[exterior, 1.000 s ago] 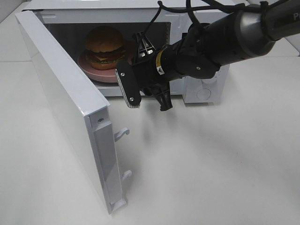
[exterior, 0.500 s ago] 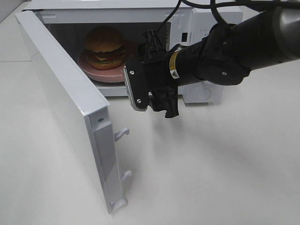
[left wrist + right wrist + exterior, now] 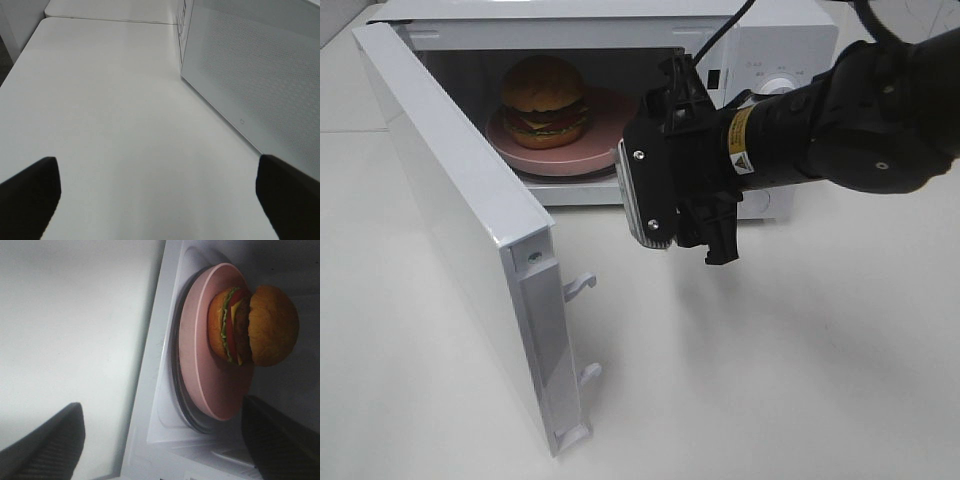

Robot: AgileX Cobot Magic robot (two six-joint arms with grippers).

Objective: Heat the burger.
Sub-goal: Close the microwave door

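Observation:
The burger, with its brown domed bun, stands on a pink plate inside the white microwave, whose door hangs wide open to the left. My right gripper hovers open just in front of the cavity's right side, apart from the plate and holding nothing. The right wrist view looks into the cavity at the burger and plate beyond the open right gripper. Seen only in its own wrist view, my left gripper is open over bare table beside the door's outer face.
The microwave's control panel with a dial sits behind my right arm. Two latch hooks stick out from the door's free edge. White table stretches in front of and to the right of the microwave.
My right gripper has drawn back from the cavity and shifted right, uncovering the plate's right rim. Its jaws stand about as wide apart as a second ago. Burger and plate have stayed put.

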